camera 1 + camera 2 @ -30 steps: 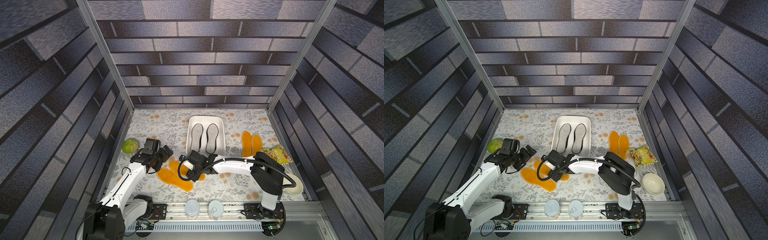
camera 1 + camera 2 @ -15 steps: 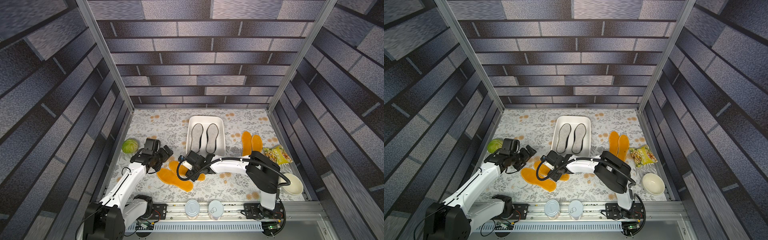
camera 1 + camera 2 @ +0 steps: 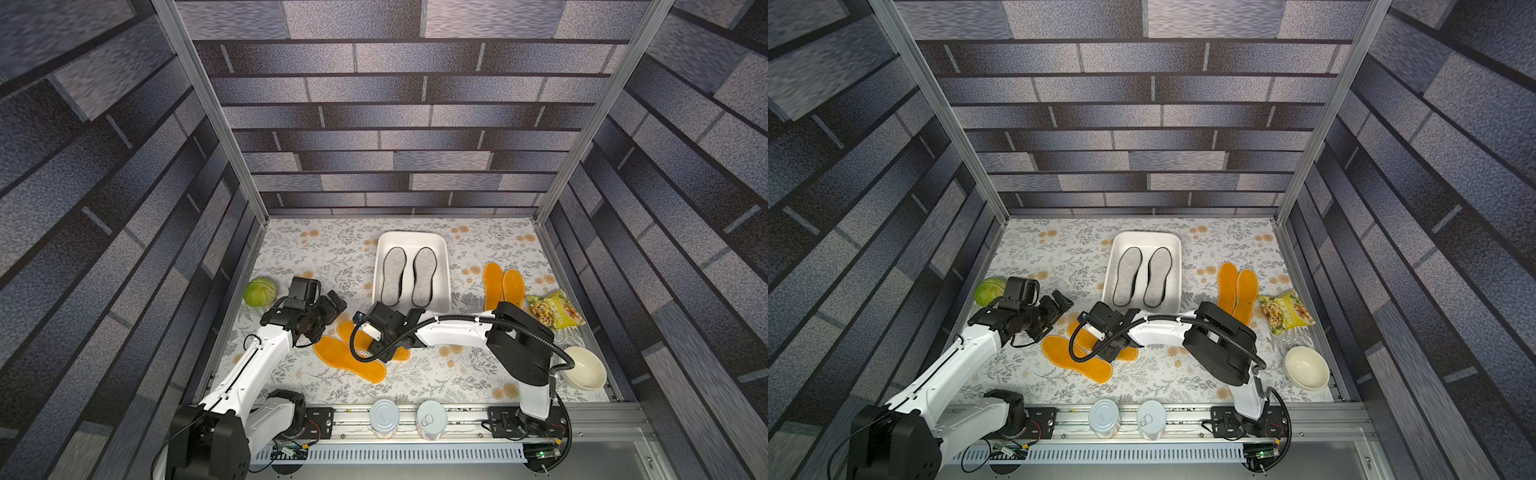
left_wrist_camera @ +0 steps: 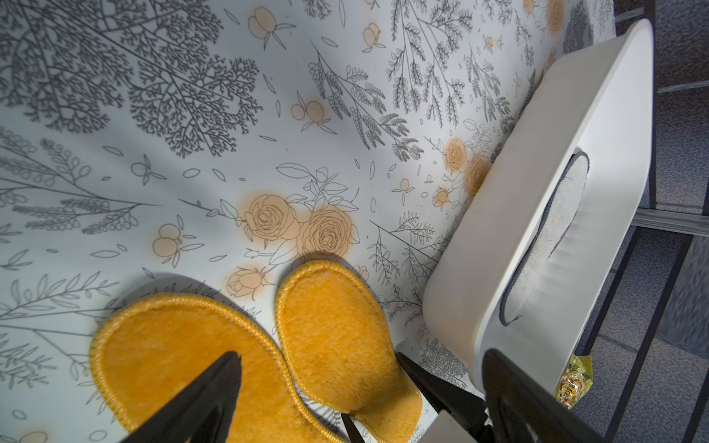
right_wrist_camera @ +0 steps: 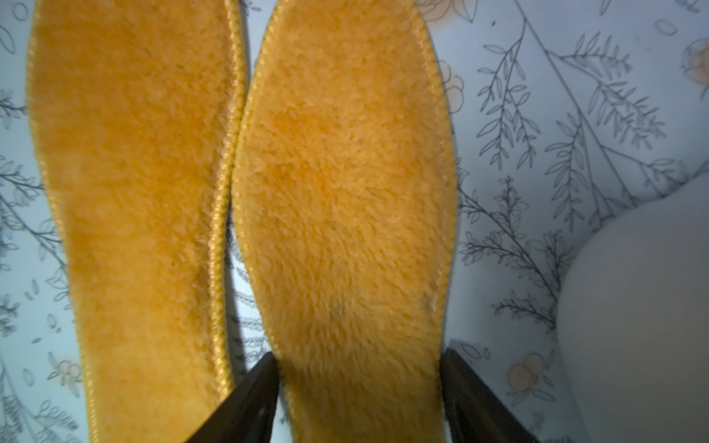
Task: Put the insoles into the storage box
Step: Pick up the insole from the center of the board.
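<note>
1. Right gripper [image 5: 358,383] is down over the front middle of the surface [image 3: 415,386]. Its 2 fingers [image 5: 253,395] stand apart, 1 at each long edge of an orange insole [image 5: 345,191] that lies flat. Whether they already pinch it I cannot tell.
2. Just beside it lies a second orange insole [image 3: 349,363], nearer the front edge, and the 2 stitched borders touch along part of their length. The right wrist view shows both fuzzy faces up.
3. Left gripper [image 4: 360,354] hangs released with its jaws spread wide and nothing between them. It is above the rounded ends of those 2 insoles, on the side toward the left edge.
4. The storage box [image 3: 411,237] sits near the middle of the back edge, its near corner close to the right gripper. Inside, 2 grey felt insoles [image 3: 393,276] with dark edging lie flat side by side.
5. Another orange pair [image 3: 493,284] lies on the surface between the storage box and the right edge. The 2 lie side by side, touching, outside the box.
6. A cabbage [image 3: 259,292] rests at the left edge and a snack bag [image 3: 555,309] at the right edge. A cream bowl [image 3: 584,368] sits near the front right corner, and 2 cans [image 3: 384,417] stand on the rail along the front edge.
</note>
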Robot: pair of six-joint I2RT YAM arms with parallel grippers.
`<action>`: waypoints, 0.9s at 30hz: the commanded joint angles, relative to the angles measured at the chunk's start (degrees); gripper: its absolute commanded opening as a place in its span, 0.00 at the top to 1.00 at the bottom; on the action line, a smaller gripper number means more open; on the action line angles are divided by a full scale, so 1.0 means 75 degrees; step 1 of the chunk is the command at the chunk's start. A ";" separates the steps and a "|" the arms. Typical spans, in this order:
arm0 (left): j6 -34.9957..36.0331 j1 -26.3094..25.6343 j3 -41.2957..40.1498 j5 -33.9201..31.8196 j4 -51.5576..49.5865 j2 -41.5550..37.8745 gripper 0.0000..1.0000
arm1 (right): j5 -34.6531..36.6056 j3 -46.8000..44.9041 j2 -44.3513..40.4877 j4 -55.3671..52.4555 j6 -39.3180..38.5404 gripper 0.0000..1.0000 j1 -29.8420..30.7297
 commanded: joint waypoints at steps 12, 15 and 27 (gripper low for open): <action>0.0107 0.0074 -0.0083 -0.0012 -0.0145 -0.0167 0.00 | 0.0135 0.0179 0.0213 -0.0427 -0.0064 0.45 0.0091; 0.0100 0.0080 -0.0089 -0.0012 -0.0145 -0.0178 0.00 | 0.0219 0.0151 0.0159 -0.0382 -0.0053 0.47 0.0088; 0.0099 0.0087 -0.0100 -0.0018 -0.0138 -0.0167 0.00 | 0.0400 -0.0127 -0.0263 0.0143 -0.0034 0.50 0.0090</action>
